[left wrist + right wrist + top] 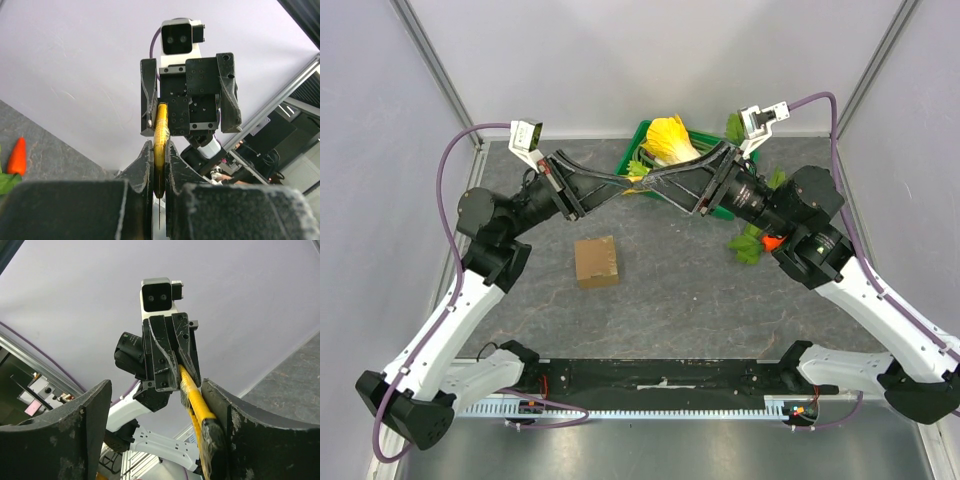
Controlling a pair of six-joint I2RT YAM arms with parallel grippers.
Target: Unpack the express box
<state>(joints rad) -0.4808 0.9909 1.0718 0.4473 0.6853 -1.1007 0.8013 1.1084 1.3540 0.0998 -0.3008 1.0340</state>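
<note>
The express box, a small closed brown cardboard box, lies on the grey table in front of the left arm. Both grippers are raised behind it and meet tip to tip. My left gripper is shut on a thin yellow cutter, which stands edge-on between its fingers. My right gripper is open with its jaws wide apart. The cutter's yellow handle with its black end lies against the right gripper's right finger. The right wrist view shows the left gripper clamped on the cutter's far end.
A green crate holding a yellow vegetable stands at the back centre. Green leaves and an orange carrot lie beside the right arm. The carrot also shows in the left wrist view. Grey walls enclose the table.
</note>
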